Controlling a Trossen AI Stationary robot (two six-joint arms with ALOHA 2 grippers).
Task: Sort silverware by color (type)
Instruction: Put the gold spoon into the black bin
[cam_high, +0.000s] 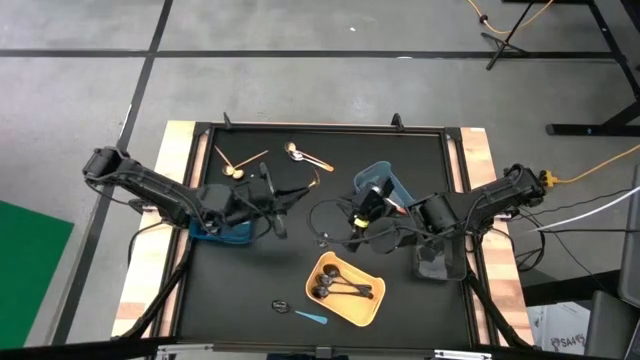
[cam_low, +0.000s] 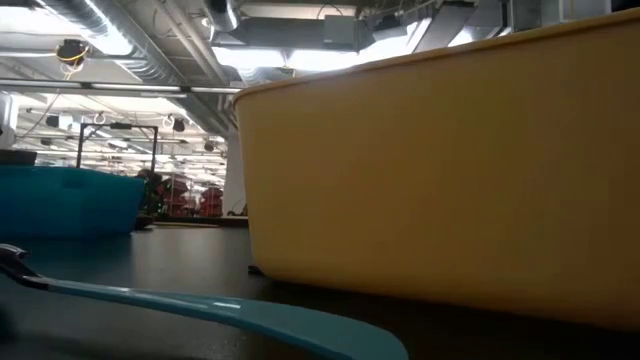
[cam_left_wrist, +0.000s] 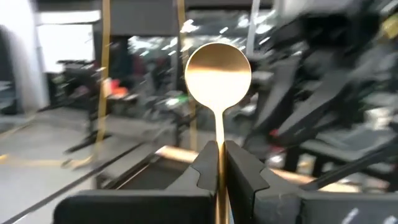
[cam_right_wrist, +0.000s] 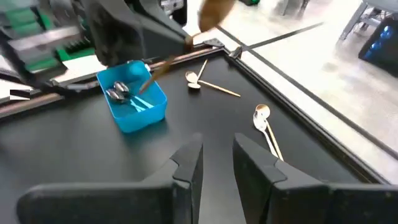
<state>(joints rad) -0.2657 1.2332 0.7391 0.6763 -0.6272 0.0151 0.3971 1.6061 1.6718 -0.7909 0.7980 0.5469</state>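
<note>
Jaws of my left gripper (cam_left_wrist: 219, 163) clamp a gold spoon (cam_left_wrist: 218, 73) by its handle, bowl pointing forward; right gripper (cam_right_wrist: 217, 163) jaws apart, empty.

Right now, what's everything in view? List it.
Yellow bin: 1, yellow, front centre
Black spoons: several, in yellow bin
Blue bin: 1, blue, under left arm, a few spoons inside
Grey-blue bin: 1, right of centre
Dark bin: 1, right side
Gold spoons: 2, back left
Gold spoon and silver spoon: 1 each, back centre
Loose black spoon: 1, front
Left gripper: jaws shut on held gold spoon
Right gripper: jaws open, empty, mid-table
</note>
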